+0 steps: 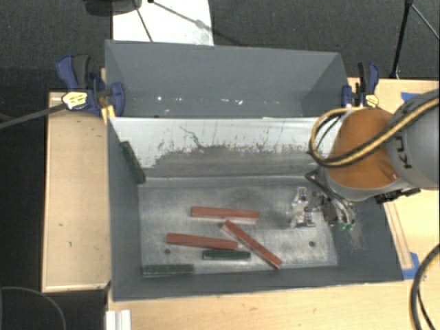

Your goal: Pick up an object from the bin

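Reddish-brown is the colour to watch: three flat, narrow sticks lie on the floor of the grey metal bin (206,188). My gripper (302,208) hangs low over bare floor with nothing visibly in it. From this angle I cannot tell whether it is spread or pressed together.

Just to the view's left of the gripper lies the upper reddish-brown stick (225,214), level, its near end close to the gripper but apart from it. Below and left of the gripper, the slanted reddish-brown stick (252,245) runs down toward the front wall. Its top end meets the upper stick, touching or tucked under, I can't say which.

Further out on that side is the third reddish-brown stick (201,240), with a short dark green stick (226,255) just beside it. A long dark green stick (168,270) sits by the front left corner. A leaning dark green stick (130,161) rests against the left wall, well apart from the gripper.

I'd judge these sticks light, stiff and thin. They lie flat, so there is little edge to catch, and the smooth faces may slip. I'd take the upper one across its narrow width near the middle; pinched at an end, it would likely pivot and drop.
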Robot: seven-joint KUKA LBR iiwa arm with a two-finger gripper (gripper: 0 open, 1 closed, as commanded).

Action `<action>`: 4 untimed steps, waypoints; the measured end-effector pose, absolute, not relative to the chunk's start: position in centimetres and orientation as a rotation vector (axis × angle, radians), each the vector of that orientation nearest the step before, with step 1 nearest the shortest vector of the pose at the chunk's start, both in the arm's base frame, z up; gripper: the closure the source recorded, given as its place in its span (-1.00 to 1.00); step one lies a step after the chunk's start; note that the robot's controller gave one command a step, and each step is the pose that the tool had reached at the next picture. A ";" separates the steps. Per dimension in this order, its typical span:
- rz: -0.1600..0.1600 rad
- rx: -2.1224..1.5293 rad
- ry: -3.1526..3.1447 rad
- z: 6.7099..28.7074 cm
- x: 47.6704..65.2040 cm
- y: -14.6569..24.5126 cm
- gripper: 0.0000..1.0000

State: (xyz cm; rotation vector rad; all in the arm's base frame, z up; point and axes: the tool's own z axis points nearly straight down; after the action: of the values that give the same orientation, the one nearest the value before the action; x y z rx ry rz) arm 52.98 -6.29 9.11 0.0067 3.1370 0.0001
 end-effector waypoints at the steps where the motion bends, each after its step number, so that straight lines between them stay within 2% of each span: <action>1: 0.000 0.001 3.138 9.1 53.0 -6.3 -1.00; 2: 0.000 -0.002 3.138 9.1 53.0 -6.3 -1.00; 3: 0.002 -0.039 3.137 8.9 55.9 1.7 1.00; 4: 0.002 -0.040 3.137 8.9 55.9 1.7 1.00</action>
State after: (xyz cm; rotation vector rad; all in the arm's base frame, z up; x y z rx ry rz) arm 55.89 1.72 8.90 -0.0401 3.1371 0.0015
